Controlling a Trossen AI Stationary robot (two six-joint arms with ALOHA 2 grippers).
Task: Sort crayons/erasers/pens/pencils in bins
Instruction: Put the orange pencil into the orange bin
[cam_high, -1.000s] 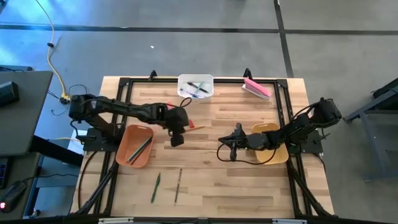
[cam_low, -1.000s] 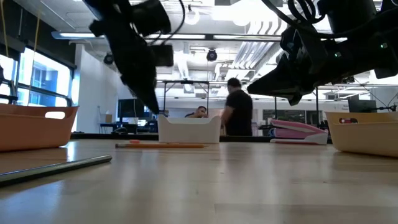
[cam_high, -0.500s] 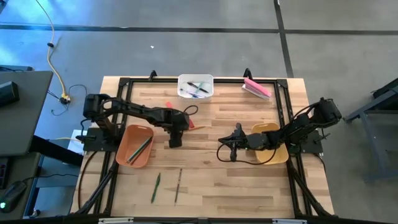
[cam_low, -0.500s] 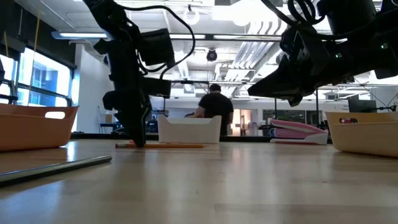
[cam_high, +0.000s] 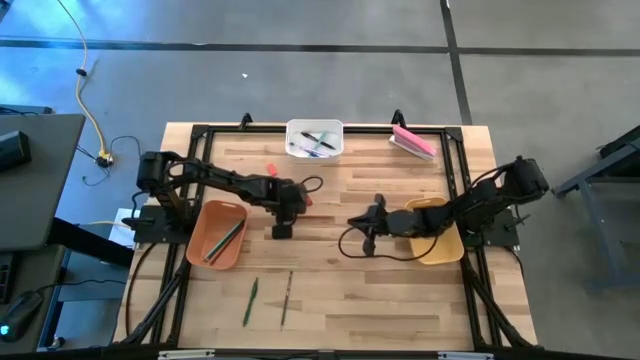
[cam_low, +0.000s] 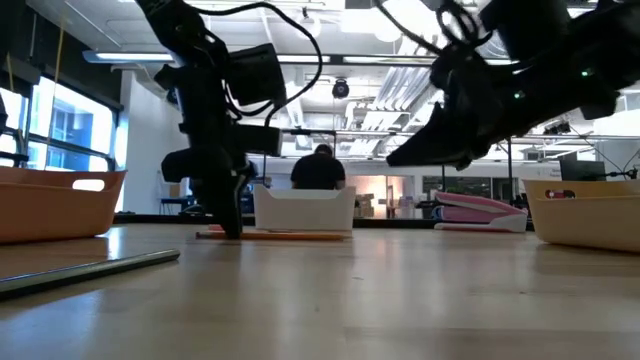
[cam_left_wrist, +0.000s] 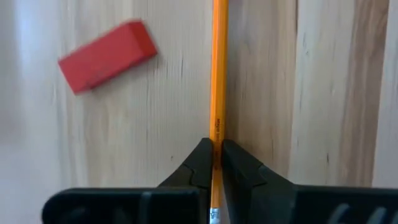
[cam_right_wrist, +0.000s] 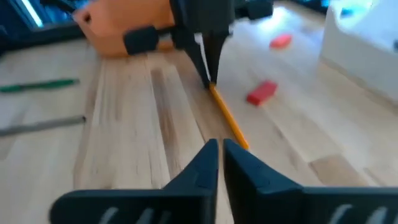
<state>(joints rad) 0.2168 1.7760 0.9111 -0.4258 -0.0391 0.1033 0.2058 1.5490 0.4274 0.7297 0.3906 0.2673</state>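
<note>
My left gripper (cam_high: 281, 231) stands at mid-table, pointing down, shut on an orange pencil (cam_left_wrist: 217, 74) that lies flat on the wood (cam_low: 290, 236). A red eraser lies beside the pencil, untouched. My right gripper (cam_high: 360, 241) hovers shut above the table right of centre, its fingers (cam_right_wrist: 208, 163) pointing toward the left gripper (cam_right_wrist: 208, 74). The orange-brown bin (cam_high: 217, 233) holds pencils, the white bin (cam_high: 315, 138) holds pens, and the mustard yellow bin (cam_high: 437, 232) sits under the right arm. My left gripper pinches the orange pencil between its two fingers (cam_left_wrist: 200, 163), close to the pencil's left end (cam_low: 205, 235). The fingers come from above, pointing down, one on each side of the shaft (cam_left_wrist: 216, 140). The pencil lies level on the table.
A green pencil (cam_high: 250, 300) and a brown pencil (cam_high: 287, 297) lie near the table's near edge. A second red piece (cam_high: 268, 167) lies toward the far side. A pink stapler (cam_high: 412, 141) sits at the far right. A person stands in the room behind (cam_low: 318, 170).
My left gripper has come down from above the table onto the orange pencil and now stands with its tips at the wood. My right gripper has moved a little toward the table's left edge.
</note>
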